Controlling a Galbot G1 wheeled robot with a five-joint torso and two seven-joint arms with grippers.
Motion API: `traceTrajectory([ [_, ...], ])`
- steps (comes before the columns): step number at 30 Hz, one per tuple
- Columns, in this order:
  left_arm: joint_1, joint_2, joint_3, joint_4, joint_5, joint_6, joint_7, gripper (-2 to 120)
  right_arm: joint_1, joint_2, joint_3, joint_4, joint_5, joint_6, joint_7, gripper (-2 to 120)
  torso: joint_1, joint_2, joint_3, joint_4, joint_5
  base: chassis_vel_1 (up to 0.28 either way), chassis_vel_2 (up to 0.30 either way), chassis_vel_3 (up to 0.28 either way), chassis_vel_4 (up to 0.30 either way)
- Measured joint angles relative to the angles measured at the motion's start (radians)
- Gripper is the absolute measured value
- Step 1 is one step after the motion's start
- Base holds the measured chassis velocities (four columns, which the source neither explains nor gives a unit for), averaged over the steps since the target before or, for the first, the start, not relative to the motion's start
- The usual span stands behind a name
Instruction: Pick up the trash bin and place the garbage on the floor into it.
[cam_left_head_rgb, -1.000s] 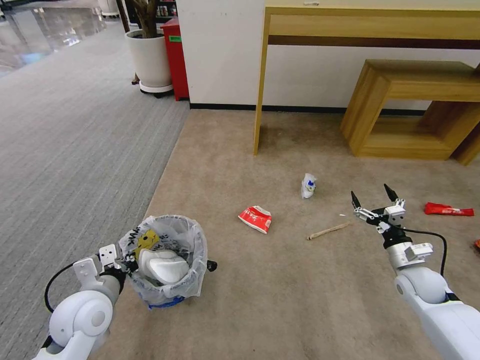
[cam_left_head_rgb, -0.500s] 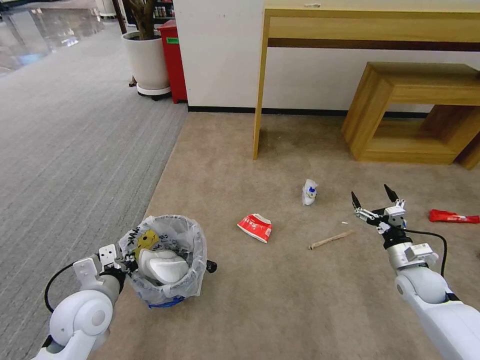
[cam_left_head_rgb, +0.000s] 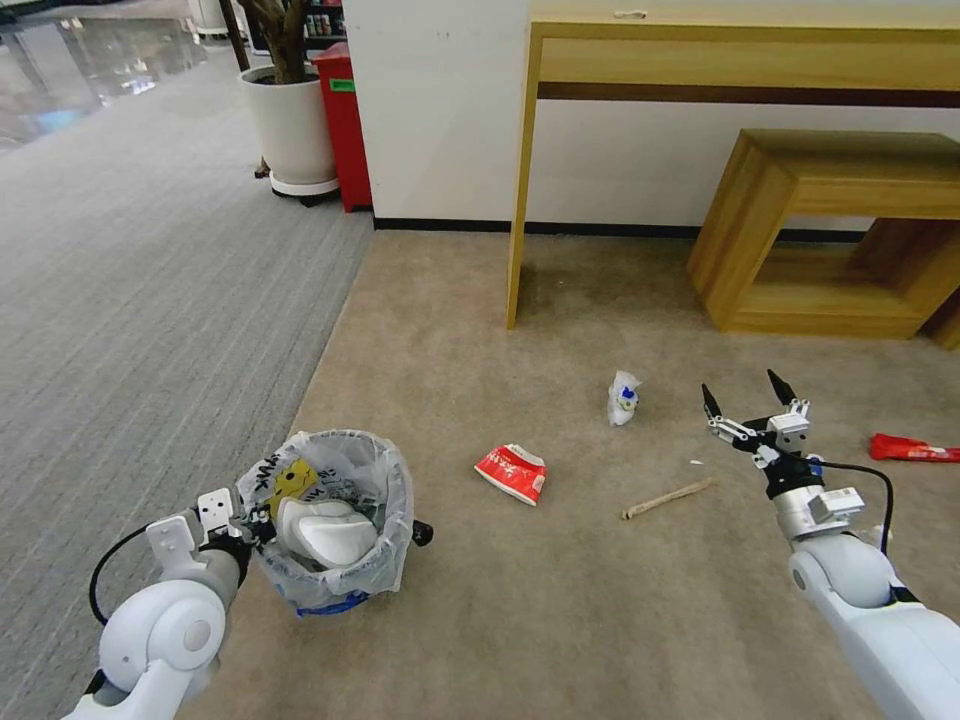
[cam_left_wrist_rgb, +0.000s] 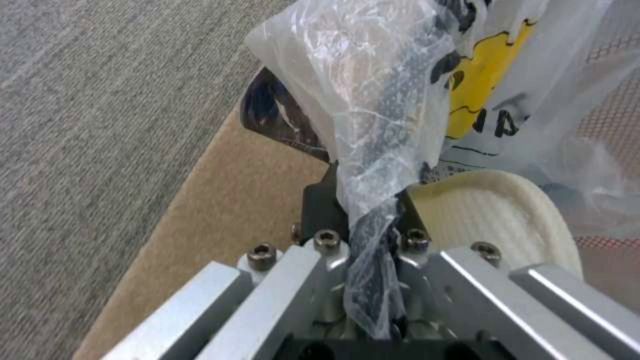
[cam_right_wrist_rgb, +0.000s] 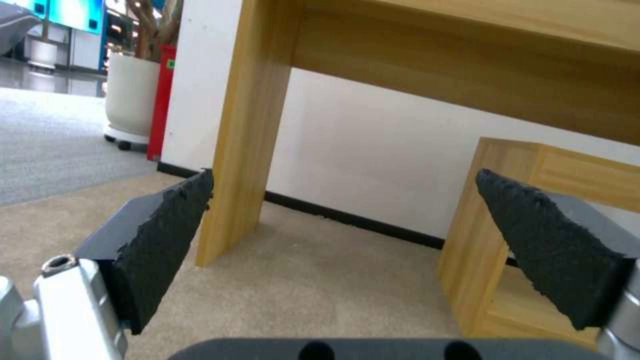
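Beige floor (cam_left_head_rgb: 600, 600): left gripper (cam_left_wrist_rgb: 373, 220) fingers pinch trash bin (cam_left_head_rgb: 335, 520) liner, hiding slipper (cam_left_wrist_rgb: 493, 210) partly; right gripper (cam_left_head_rgb: 745, 395) fingers wide.

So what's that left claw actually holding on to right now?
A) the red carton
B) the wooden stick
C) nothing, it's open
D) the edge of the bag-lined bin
D: the left gripper is pinched shut on the plastic-lined rim of the trash bin, while the wooden stick and the red carton lie on the carpet.
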Motion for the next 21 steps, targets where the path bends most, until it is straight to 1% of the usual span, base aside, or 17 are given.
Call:
traceTrajectory([
  [21,0.001,-0.001,0.0,-0.005,0.0,-0.001,0.0,0,-0.004,0.0,0.007,0.0,-0.005,0.003,-0.001,100,0.0,0.0,0.0,-0.0001,-0.0001,-0.09,0.087,0.091,-0.092],
])
